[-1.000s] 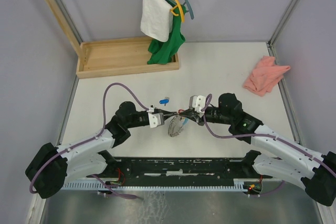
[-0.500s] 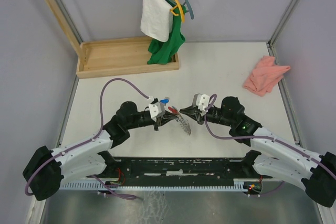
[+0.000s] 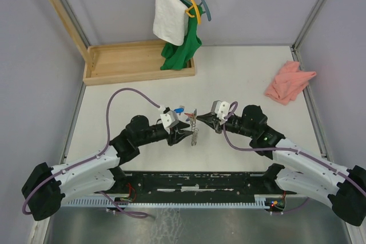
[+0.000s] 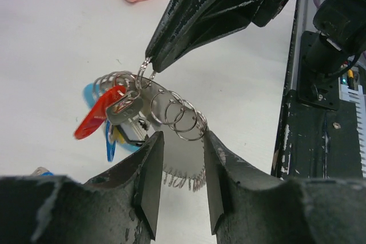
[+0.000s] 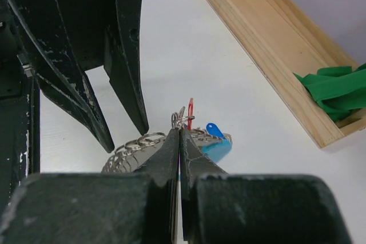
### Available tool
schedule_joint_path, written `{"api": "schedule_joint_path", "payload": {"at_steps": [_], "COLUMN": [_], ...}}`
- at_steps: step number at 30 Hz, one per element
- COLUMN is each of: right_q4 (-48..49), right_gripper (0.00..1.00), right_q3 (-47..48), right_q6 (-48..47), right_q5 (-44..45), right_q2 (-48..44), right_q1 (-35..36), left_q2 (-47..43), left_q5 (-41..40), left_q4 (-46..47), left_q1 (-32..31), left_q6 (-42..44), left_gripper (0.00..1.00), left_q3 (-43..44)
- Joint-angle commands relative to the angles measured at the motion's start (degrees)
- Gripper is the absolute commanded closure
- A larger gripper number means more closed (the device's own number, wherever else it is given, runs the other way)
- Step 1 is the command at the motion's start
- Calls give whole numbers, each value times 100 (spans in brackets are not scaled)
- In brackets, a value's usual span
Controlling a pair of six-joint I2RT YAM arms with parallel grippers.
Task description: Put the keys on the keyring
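The keyring [image 4: 174,115], a bunch of metal rings with a grey fringed tag and a light blue tag, hangs above the table from my right gripper [image 5: 179,131]. That gripper is shut on one ring at the bunch's top. The red-headed key [image 4: 96,117] dangles from a ring on the bunch's left side. My left gripper [image 4: 182,138] stands open just short of the rings, holding nothing. The blue-headed key [image 3: 179,110] lies on the table behind the left wrist, and shows beyond the bunch [image 5: 214,130]. From above, the two grippers [image 3: 187,134] [image 3: 198,120] meet at mid-table.
A wooden tray [image 3: 137,61] sits at the back left, with a green garment [image 3: 182,50] and a white towel [image 3: 169,21] hanging over it. A pink cloth [image 3: 289,82] lies at the back right. The arms' black base rail [image 3: 194,184] runs along the near edge.
My left gripper has opened and let go of the bunch. The keyring has moved toward the back of the table and now hangs straight down from my shut right gripper.
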Motion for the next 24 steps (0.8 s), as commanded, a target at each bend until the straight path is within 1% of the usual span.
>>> {"api": "schedule_joint_path", "payload": {"at_steps": [1,5,10,14,18,21,24], "right_q4": [192,48,-33,-40,-44,-44,-44], "right_gripper": [99,99,99,99,99,99,99], "right_q3": [54,54,46,36,35,38,55], "right_q6": [-193,-303,-417,-429,-433,-429,-425], "right_q5": [-182,-309,-476,-541,-550,-608,-701], "right_q2": [-287,-377,-411,-419,-414,-386,-343], "right_q1": [-54,-74,-90,-92,-100,-100,-101], "left_q2": [-433,-672,-580,-336,-64,34,104], "left_q5": [-346,-278,7,656,1420,1808,2187], "left_q4": [52,16,14,151,540,709,616], "left_q1": [2,70,256,586,1019,1162,1197], "left_q6": [614,1227,1829,2068,1950,1988,2152], "left_gripper": [58,56,53,51,51,51,51], "left_q3": [-68,-56,123,280,341,395,536]}}
